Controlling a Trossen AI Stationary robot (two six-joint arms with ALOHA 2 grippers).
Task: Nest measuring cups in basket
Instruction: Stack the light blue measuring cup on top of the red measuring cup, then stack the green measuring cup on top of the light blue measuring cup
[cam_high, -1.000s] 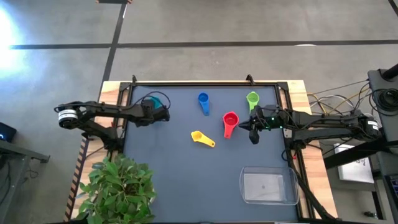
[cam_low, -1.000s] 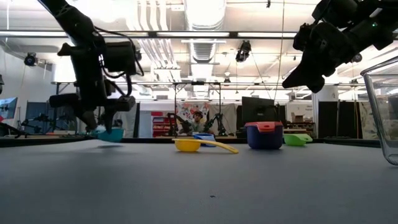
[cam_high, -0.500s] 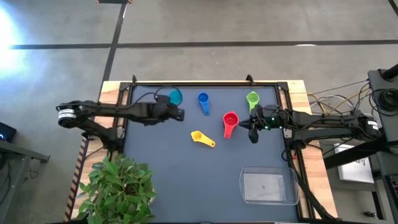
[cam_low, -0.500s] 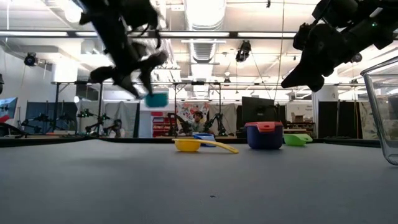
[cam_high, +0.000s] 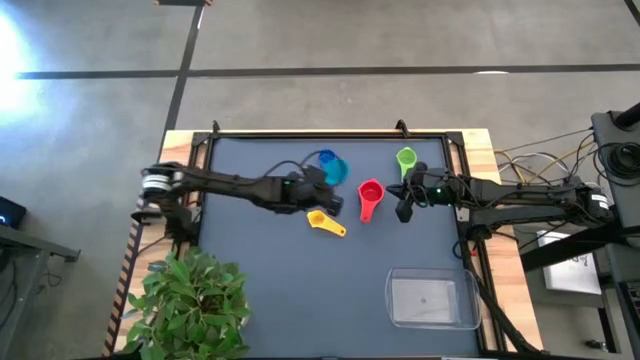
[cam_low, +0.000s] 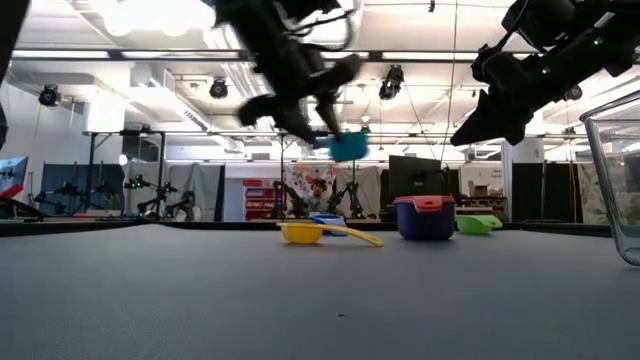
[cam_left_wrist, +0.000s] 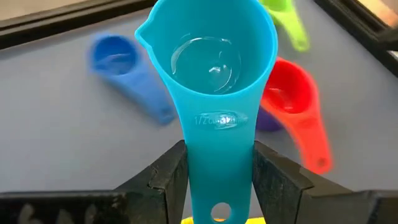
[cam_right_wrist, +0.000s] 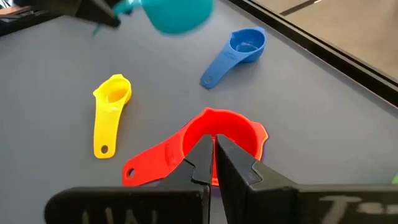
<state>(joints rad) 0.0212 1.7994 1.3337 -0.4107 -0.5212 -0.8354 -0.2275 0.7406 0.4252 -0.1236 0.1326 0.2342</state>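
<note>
Holding the teal cup (cam_left_wrist: 211, 81) by its handle, my left gripper (cam_high: 308, 190) hangs above the blue cup (cam_high: 326, 158); the red cup (cam_high: 369, 194), yellow cup (cam_high: 322, 221) and green cup (cam_high: 405, 158) lie near my pressed-together right gripper (cam_high: 403, 212).

A dark grey matte table (cam_high: 300, 280) with a light wooden frame (cam_high: 478, 150) stands on a grey concrete floor (cam_high: 330, 40) crossed by dark lines. A leafy green potted plant (cam_high: 190, 300) sits at the table's near corner, on the left tool's side. Bundled cables (cam_high: 530, 160) lie behind the right tool, and a person (cam_low: 318, 195) sits in the workshop far behind.
</note>
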